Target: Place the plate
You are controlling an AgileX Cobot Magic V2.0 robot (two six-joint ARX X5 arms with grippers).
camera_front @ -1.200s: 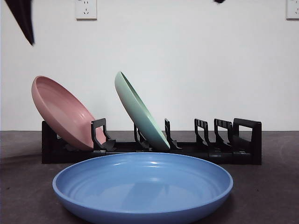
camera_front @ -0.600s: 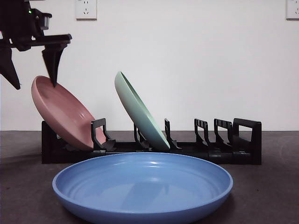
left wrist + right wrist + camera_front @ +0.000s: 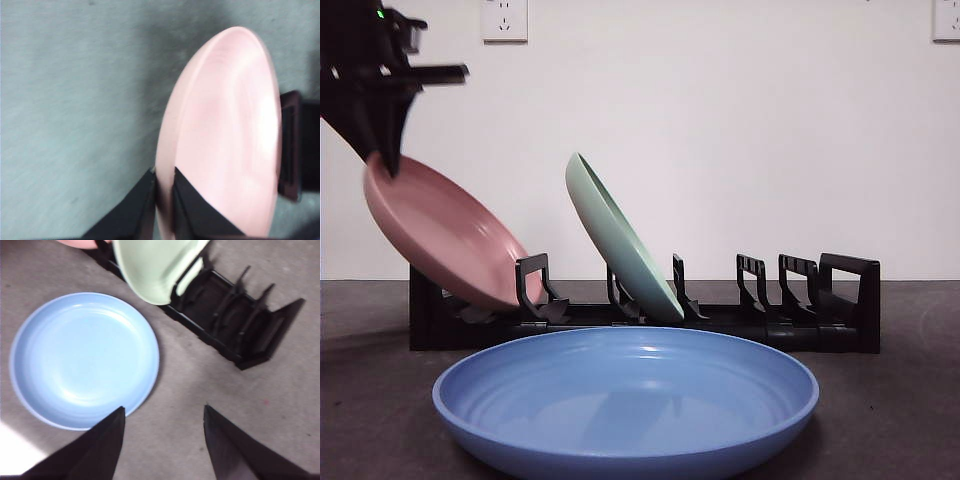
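A plain white wall [image 3: 740, 120] forms the backdrop. Two white wall sockets are mounted high on it: one socket [image 3: 504, 20] toward the left, a second socket [image 3: 946, 20] at the right edge. The grey tabletop [image 3: 890, 400] has a matte, faintly mottled surface under even lighting.

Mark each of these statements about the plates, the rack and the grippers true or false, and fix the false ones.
1. The left gripper is shut on the pink plate's rim. True.
2. The blue plate stands in the dish rack. False: it lies flat on the table in front of the rack.
3. The green plate leans in the rack. True.
4. The right gripper holds the green plate. False: it hangs open above the table, holding nothing.
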